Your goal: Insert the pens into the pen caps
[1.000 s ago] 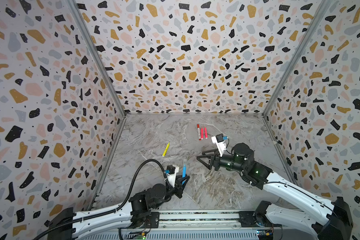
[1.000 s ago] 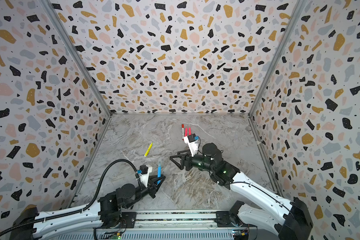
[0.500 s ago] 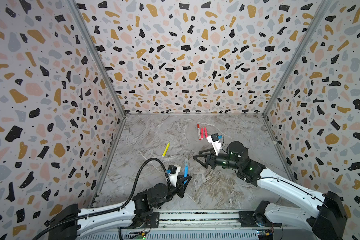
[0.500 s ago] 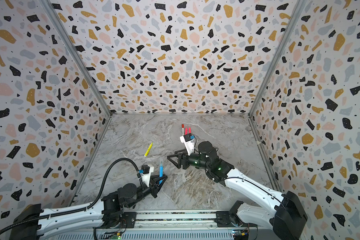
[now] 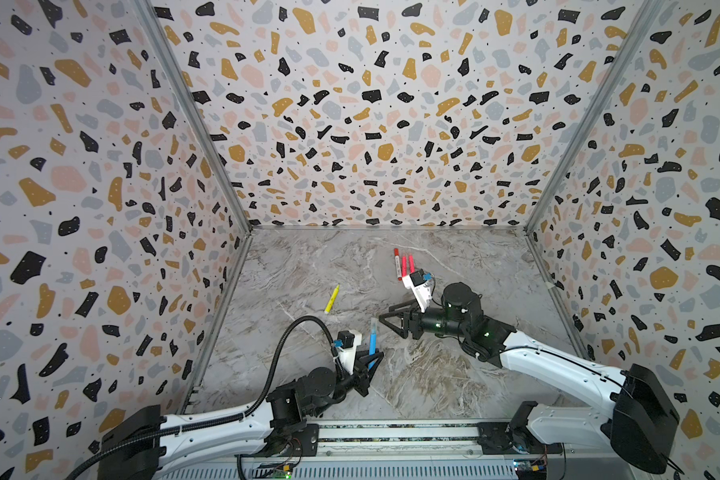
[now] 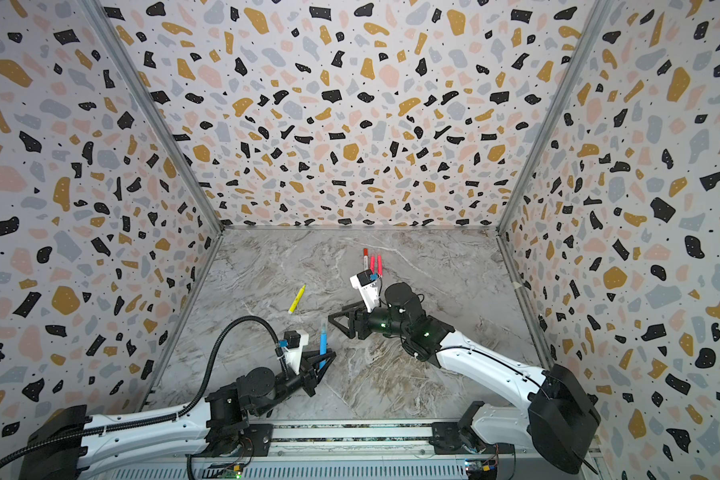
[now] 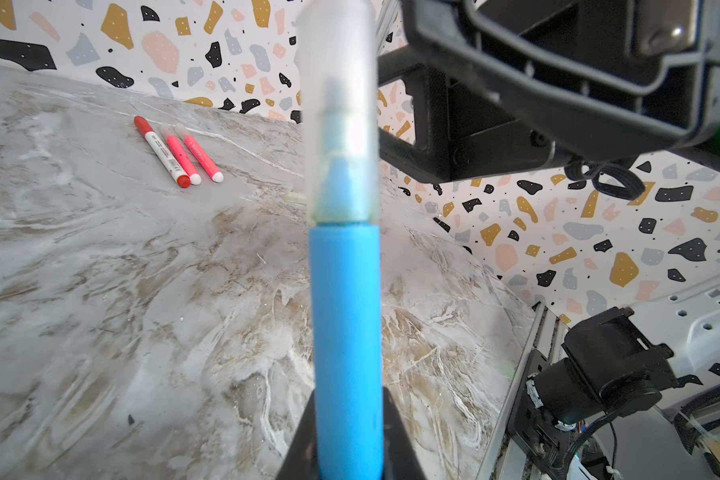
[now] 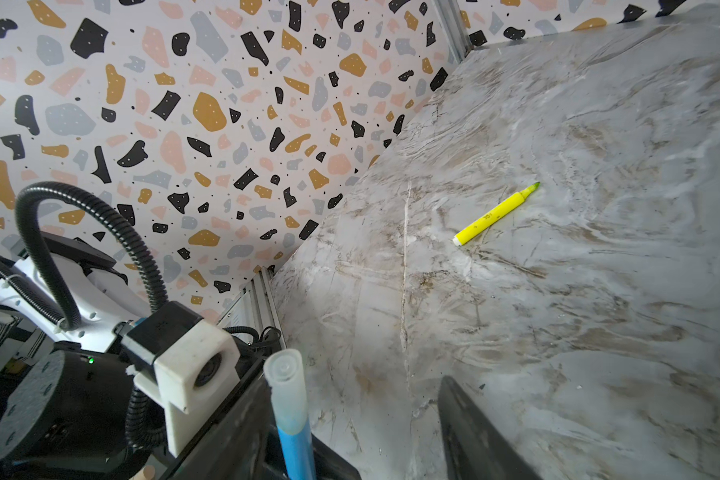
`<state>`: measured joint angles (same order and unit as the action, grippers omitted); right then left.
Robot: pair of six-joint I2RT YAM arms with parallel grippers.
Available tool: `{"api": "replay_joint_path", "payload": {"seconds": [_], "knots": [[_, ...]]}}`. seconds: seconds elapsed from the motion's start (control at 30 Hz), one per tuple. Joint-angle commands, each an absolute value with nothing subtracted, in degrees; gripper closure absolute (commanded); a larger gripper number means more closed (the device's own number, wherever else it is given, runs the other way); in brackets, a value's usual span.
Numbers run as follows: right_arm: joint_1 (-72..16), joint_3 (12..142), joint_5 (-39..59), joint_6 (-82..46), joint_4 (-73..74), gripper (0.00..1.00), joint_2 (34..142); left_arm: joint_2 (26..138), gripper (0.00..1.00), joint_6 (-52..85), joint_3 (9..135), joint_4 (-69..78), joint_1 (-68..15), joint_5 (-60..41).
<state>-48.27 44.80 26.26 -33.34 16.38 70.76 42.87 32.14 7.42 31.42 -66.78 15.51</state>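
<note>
You had the blue pen (image 5: 373,338), a light, stiff, slick plastic barrel, standing at the lower centre of a top view, pinched low by the left gripper (image 5: 373,360), while the right gripper (image 5: 387,318) hung part-open beside its clear cap (image 7: 337,104), probably the best place to press.

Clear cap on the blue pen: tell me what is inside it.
Through the frosted clear cap show the tapered nose and pale tip of the blue pen, both blurred. The pen's lower end is covered by the fingers of the left hand.
</note>
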Motion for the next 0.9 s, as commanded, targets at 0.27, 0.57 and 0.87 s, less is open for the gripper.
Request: {"api": "replay_joint_path", "payload": {"seconds": [0.27, 0.57, 0.87], "knots": [[-52.13, 50.43, 26.19, -34.69, 21.28, 0.39, 75.19, 42.18, 1.00, 32.43, 6.24, 36.17, -66.53, 15.48], [-52.65, 52.16, 26.31, -35.07, 22.98, 0.45, 78.63, 42.28, 1.00, 32.35, 6.33, 36.51, -66.53, 15.42], [-53.27, 52.74, 26.98, -36.08, 24.07, 0.58, 80.06, 42.13, 1.00, 32.94, 6.25, 36.91, -66.53, 15.56]]}}
